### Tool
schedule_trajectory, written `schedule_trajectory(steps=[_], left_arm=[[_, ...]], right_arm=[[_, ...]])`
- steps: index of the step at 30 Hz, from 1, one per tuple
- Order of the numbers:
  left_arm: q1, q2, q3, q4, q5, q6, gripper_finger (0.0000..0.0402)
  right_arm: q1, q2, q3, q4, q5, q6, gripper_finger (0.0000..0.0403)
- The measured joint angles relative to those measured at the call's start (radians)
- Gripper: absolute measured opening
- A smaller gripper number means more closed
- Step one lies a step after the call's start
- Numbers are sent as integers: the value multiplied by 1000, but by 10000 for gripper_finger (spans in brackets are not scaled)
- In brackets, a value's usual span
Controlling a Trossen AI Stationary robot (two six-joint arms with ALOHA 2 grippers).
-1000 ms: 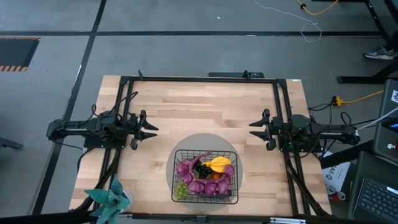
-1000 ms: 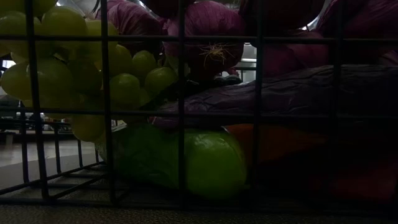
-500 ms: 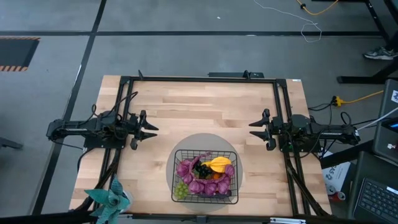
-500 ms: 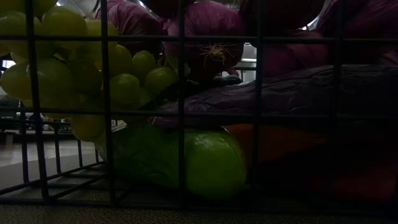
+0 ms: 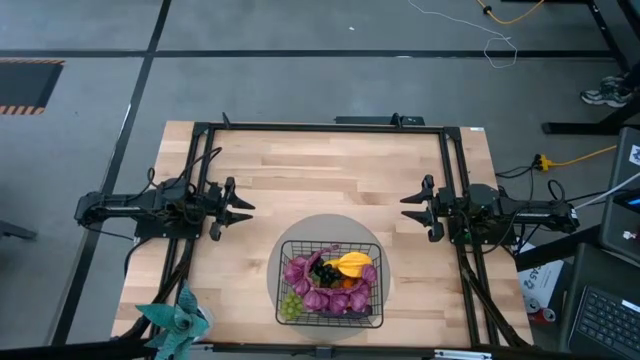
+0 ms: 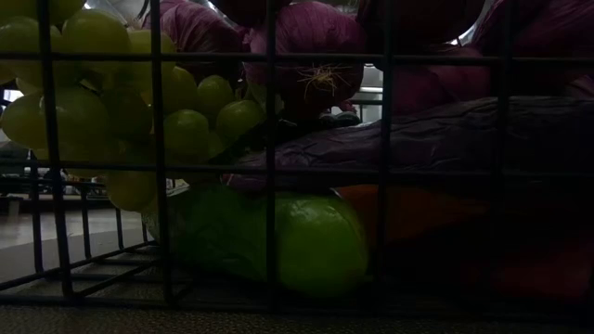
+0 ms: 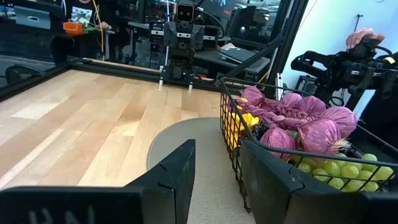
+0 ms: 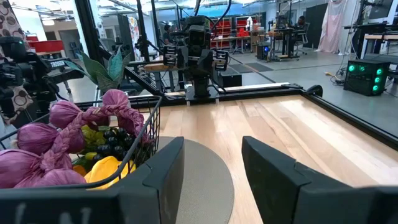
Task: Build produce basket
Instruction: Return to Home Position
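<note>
The black wire-mesh basket stands on a round grey mat near the table's near edge, filled with produce: purple bunches, green grapes, a yellow fruit and dark grapes. In the low view the basket's wire wall fills the picture, with green grapes and a green fruit behind it. My left gripper is open and empty at the table's left side. My right gripper is open and empty at the right side.
A teal leafy plant stands at the table's near left corner. A black frame runs along the table's far, left and right edges. Bare wood lies between the two grippers and toward the far edge. A shoe shows on the floor far right.
</note>
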Motion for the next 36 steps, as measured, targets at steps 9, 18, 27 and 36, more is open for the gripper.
schedule_trajectory(steps=[9, 18, 27, 36], left_arm=[[0, 0, 0, 0, 0, 0, 122], [0, 0, 0, 0, 0, 0, 122], [0, 0, 0, 0, 0, 0, 122], [0, 0, 0, 0, 0, 0, 122]], right_arm=[[0, 0, 1, 19, 0, 0, 165], [0, 0, 1, 17, 0, 0, 165], [0, 0, 1, 16, 0, 0, 165], [0, 0, 1, 16, 0, 0, 165]])
